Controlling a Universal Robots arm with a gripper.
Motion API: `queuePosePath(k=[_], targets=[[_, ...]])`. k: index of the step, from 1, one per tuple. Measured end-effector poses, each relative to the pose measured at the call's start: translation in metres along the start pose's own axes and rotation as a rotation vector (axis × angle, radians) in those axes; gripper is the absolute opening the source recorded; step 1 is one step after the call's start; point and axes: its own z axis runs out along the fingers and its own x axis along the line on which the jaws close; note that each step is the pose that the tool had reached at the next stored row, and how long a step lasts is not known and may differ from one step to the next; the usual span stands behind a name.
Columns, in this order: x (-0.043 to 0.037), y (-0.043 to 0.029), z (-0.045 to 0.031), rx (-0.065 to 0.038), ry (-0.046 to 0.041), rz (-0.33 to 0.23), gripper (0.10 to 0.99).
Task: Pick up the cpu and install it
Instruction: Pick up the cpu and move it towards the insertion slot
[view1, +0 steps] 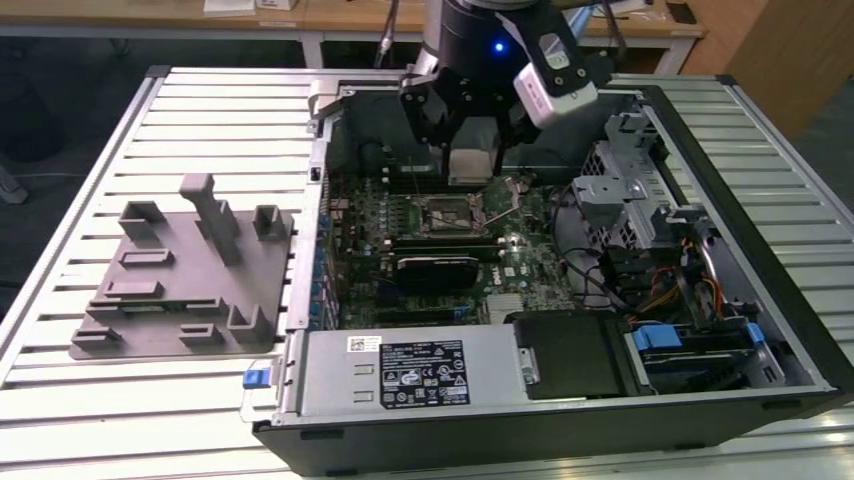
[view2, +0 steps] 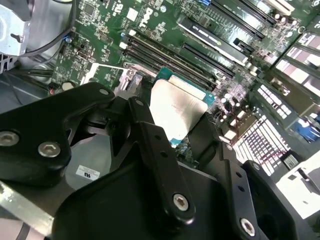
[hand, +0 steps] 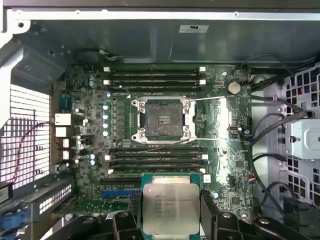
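i see my gripper (view2: 175, 112) clenched on the cpu (hand: 170, 207), faint print on its lid, over the motherboard (hand: 227, 167), apart from the open socket (hand: 163, 120).

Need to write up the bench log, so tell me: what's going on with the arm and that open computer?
The arm's gripper is shut on the cpu, holding it by its edges above the motherboard inside the open computer case. The socket sits empty with its cover swung aside, and the cpu is not yet in it. A grey tray lies at the exterior view's left of the case.
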Motion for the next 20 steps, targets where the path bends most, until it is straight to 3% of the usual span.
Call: queuePosePath(k=[20], targets=[[-0.0010,0.0017,0.0365,0.000,0.0032,0.001,0.541]])
